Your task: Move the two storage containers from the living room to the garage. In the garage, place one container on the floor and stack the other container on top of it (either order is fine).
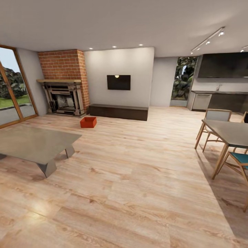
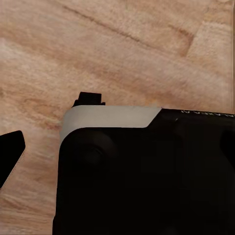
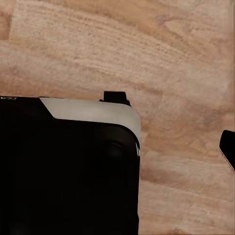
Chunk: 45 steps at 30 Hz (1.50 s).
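Note:
One orange-red storage container (image 1: pixel 88 122) sits on the living room's wood-plank floor in the head view, far ahead and left of centre, between the brick fireplace (image 1: pixel 63 82) and the long low dark cabinet (image 1: pixel 118 112). It is lidless and upright. Both wrist views look down at wood planks and the robot's own black body. A single dark fingertip (image 2: pixel 10 154) of my left gripper shows at the picture's edge, and one fingertip (image 3: pixel 228 147) of my right gripper likewise, both far off centre with nothing held. The garage is out of view.
A low grey coffee table (image 1: pixel 34 143) stands at the left. A dining table (image 1: pixel 229 132) with wooden chairs (image 1: pixel 213 120) is at the right. A black TV (image 1: pixel 118 82) hangs on the far wall. Glass doors (image 1: pixel 12 89) line the left side.

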{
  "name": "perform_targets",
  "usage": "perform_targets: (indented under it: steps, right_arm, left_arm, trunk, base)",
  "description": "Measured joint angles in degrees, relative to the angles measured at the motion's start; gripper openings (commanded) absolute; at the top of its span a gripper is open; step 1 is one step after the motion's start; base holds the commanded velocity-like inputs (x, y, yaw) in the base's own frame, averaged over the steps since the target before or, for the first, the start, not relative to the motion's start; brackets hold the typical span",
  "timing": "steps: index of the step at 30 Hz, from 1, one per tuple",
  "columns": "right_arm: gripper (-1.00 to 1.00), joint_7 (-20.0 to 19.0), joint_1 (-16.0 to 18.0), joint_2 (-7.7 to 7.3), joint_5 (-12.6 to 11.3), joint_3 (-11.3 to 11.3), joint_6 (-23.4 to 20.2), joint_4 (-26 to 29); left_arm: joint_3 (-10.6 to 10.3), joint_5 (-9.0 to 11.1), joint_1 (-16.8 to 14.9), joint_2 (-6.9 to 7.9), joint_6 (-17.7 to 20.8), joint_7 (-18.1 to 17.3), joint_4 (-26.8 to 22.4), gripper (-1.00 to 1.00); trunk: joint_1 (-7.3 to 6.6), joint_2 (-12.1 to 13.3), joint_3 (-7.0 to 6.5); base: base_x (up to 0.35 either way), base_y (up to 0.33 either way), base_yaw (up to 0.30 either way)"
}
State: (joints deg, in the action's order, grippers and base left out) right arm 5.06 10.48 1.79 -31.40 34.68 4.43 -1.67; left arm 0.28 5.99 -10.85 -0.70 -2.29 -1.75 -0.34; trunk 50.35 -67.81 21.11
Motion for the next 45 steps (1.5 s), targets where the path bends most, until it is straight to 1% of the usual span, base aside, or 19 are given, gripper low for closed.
perform_targets:
  steps: [45]
  right_arm:
    - [1.00,0.00,0.00,0.08,0.01,0.08,-0.38,0.00]
  left_arm:
    - [0.00,0.11,0.01,-0.02,-0.09,0.08,0.00,1.00]
  trunk:
    - [0.00,0.00,0.00]
  base:
    - [0.322,0.000,0.000]
